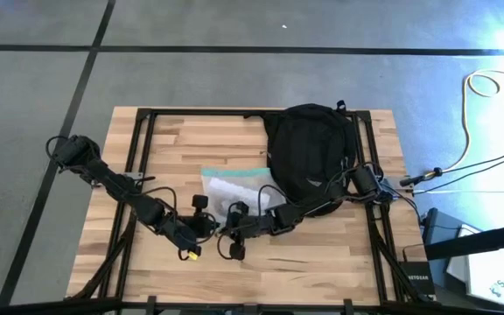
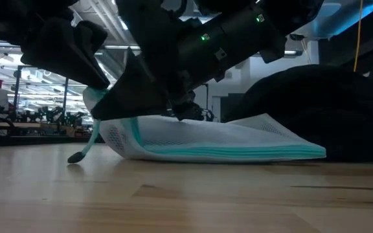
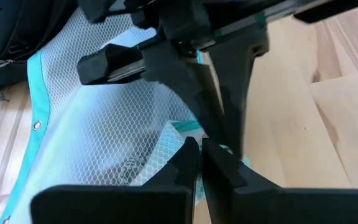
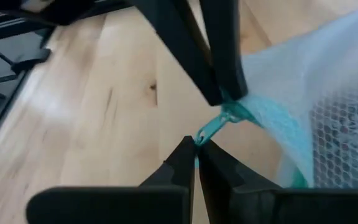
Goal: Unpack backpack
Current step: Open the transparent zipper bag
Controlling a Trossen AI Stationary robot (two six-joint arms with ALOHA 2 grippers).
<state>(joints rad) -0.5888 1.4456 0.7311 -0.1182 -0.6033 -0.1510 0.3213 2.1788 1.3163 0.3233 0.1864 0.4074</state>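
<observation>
The black backpack (image 1: 309,153) lies flat on the table's far right; no gripper touches it. Just left of it lies a clear mesh pouch with teal edges (image 1: 234,188), its underside on the wood and its near end raised (image 2: 118,133). Both grippers meet at that end. My left gripper (image 3: 201,152) is shut on the pouch's teal corner. My right gripper (image 4: 196,149) is shut on a teal pull tab there. A teal cord (image 2: 89,145) hangs from the raised end, its dark tip on the table. My left gripper pinches the teal-edged corner (image 4: 236,107) of the pouch's near end between its two fingers (image 4: 219,62), slanting down from the table's left. That corner is held up off the wood, and the rest of the pouch lies on the table. My right gripper pinches the free end of the thin teal pull tab (image 4: 209,132) between its two fingertips, slanting down from the table's right. The tab runs straight from the fingertips to the pouch corner held by the other gripper.
Black frame rails (image 1: 138,149) run along the table's left, right and far sides. Bare wood (image 1: 322,254) stretches in front of the grippers toward the near edge. Cables and boxes (image 1: 444,236) sit off the table's right side.
</observation>
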